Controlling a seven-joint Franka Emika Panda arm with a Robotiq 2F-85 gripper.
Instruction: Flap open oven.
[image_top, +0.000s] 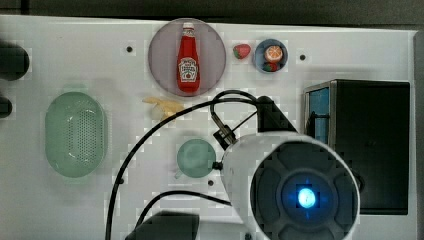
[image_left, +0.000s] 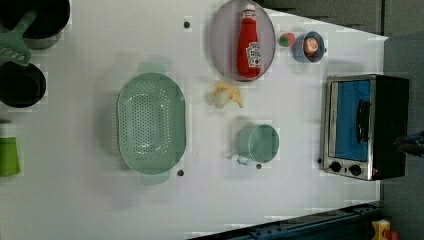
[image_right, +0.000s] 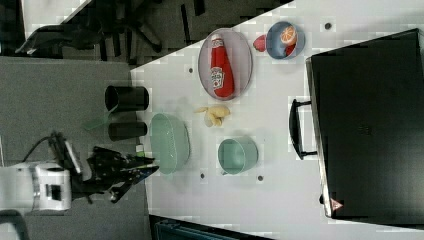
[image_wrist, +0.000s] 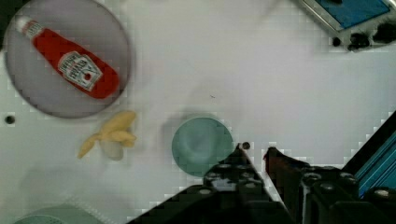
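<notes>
Above the white counter (image_wrist: 280, 79), the arm's black tool (image_wrist: 255, 151) is hanging with its fingers drawn to a narrow gap and holding nothing. Just to the left of its tips in the wrist view, a smooth pale-green mug (image_wrist: 201, 144) is sitting mouth up. Beyond the mug, a peeled banana (image_wrist: 109, 136) is lying beside a round grey plate (image_wrist: 28, 100) that is carrying a glossy red ketchup bottle (image_wrist: 70, 70) on its side.

Farther off, at the counter's edge, the oven (image_left: 370, 127) is standing closed and well apart from the tool: a boxy black metal body with a silver front frame, a blue-tinted glass door and black knobs. In the top view it is lying to the top view's right of the arm, its door facing the top view's left, toward the mug. Its black bar handle (image_right: 295, 129) is running along the door's upper edge, parallel to the front, so the tool will likely be needing to travel across to that face and line up with the bar before pulling the door down. A perforated green colander (image_left: 150, 124) is resting at the opposite side.
</notes>
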